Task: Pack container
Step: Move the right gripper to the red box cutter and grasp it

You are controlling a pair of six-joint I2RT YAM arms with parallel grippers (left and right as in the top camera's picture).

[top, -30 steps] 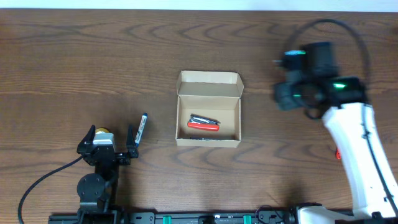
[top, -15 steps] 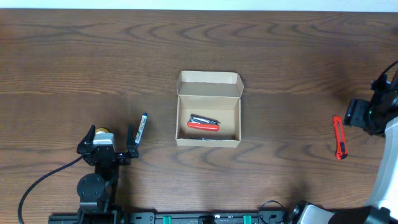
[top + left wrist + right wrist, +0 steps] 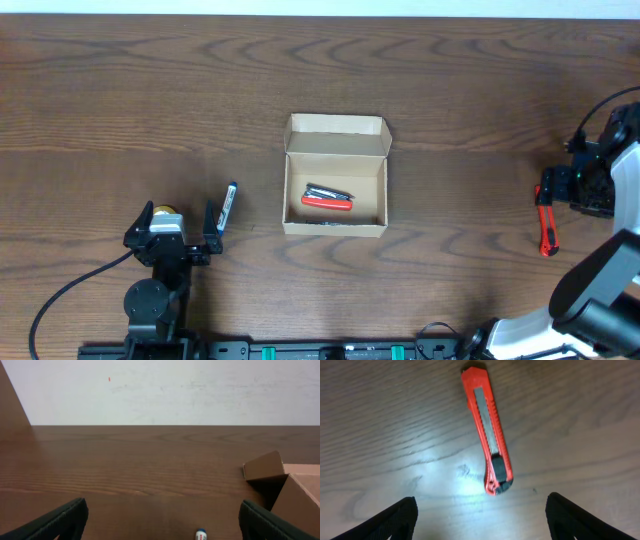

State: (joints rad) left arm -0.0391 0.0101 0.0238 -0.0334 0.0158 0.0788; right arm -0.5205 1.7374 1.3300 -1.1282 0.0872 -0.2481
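The container (image 3: 335, 150) is a small tan cardboard box at the table's middle, lid flap open at the back. A red and black hand tool (image 3: 327, 198) lies inside. A red utility knife (image 3: 545, 222) lies at the far right on the table. My right gripper (image 3: 556, 188) hovers over its far end, open and empty. In the right wrist view the knife (image 3: 487, 435) lies just ahead of the spread fingers (image 3: 482, 525). My left gripper (image 3: 178, 222) is open and empty at the front left. A marker (image 3: 228, 205) lies beside its right finger.
In the left wrist view the open fingers (image 3: 162, 527) frame bare table, the marker's tip (image 3: 200, 534) shows at the bottom edge and the box's side tab (image 3: 265, 466) stands at the right. The table is dark wood.
My right arm swung from beside the box's right rear out to the far right and now hovers over the red knife. The left arm, box and marker have not moved.
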